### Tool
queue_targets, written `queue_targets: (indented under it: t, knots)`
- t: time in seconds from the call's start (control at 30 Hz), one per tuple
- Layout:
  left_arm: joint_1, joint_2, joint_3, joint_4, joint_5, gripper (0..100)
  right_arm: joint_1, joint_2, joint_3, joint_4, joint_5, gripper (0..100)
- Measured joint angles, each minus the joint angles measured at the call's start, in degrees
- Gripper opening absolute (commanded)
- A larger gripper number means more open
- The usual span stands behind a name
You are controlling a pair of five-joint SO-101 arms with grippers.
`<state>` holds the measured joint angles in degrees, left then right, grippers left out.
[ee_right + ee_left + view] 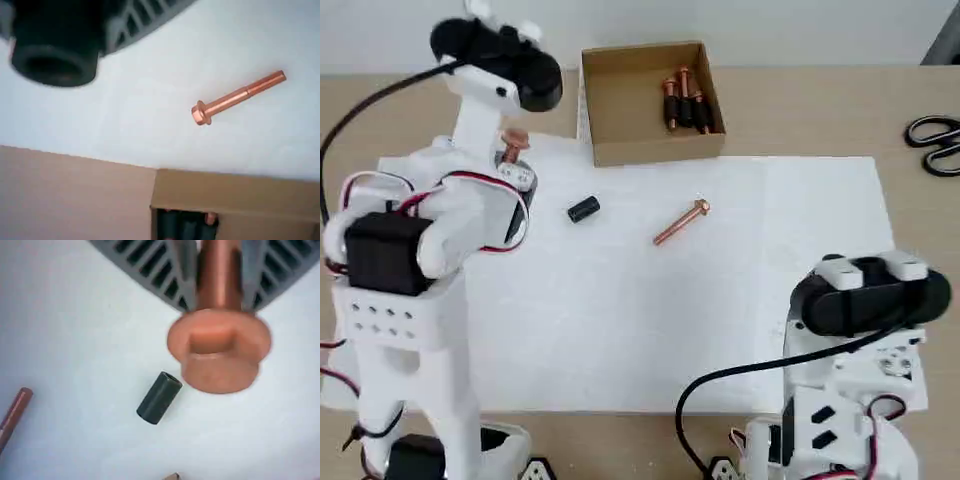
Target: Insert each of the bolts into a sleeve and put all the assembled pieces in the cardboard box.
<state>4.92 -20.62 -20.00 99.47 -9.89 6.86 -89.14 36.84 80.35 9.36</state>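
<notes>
Two bolts are outside the cardboard box (620,100): the held bolt (219,347), pinched in the left gripper (219,280), and the loose bolt (681,222) on the open white sheet (720,330) near the loose sleeve (583,210). The right gripper (55,35) clamps a second sleeve (54,62). Scissors (935,143) lie by the table's edge.

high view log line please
left tool: holds copper flanged bolt; right tool: holds black cylindrical sleeve; white sheet: loose copper bolt, loose black sleeve; brown cardboard box: assembled pieces inside
</notes>
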Motion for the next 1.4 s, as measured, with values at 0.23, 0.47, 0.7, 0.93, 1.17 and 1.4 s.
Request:
queue_targets:
  t: [0.23, 0.47, 0.7, 0.93, 1.17, 1.4]
  knots:
    - [0.0, -0.26, 3.69, -2.29, 6.24, 1, -0.09, -1.58, 9.41, -6.33, 0.0, 0.4]
    - [-0.53, -0.26, 9.05, -7.82, 8.0, 1, -0.53, -0.97, 20.22, -22.24, 0.0, 0.4]
    - [-1.58, -0.35, 12.92, -4.48, 1.32, 1, -8.18, -1.23, 32.88, -37.45, 0.0, 0.5]
    - [-0.97, -7.47, 13.27, -2.02, 2.55, 1, -14.42, -1.23, 40.44, -47.82, -8.97, 0.6]
    - [0.18, -10.64, 19.43, -9.67, 3.43, 1, -19.16, -1.14, 47.3, -57.67, -11.52, 0.4]
    - [3.96, -10.64, 23.47, -22.33, 18.99, 1, -29.19, -1.05, 49.23, -58.81, -9.58, 0.4]
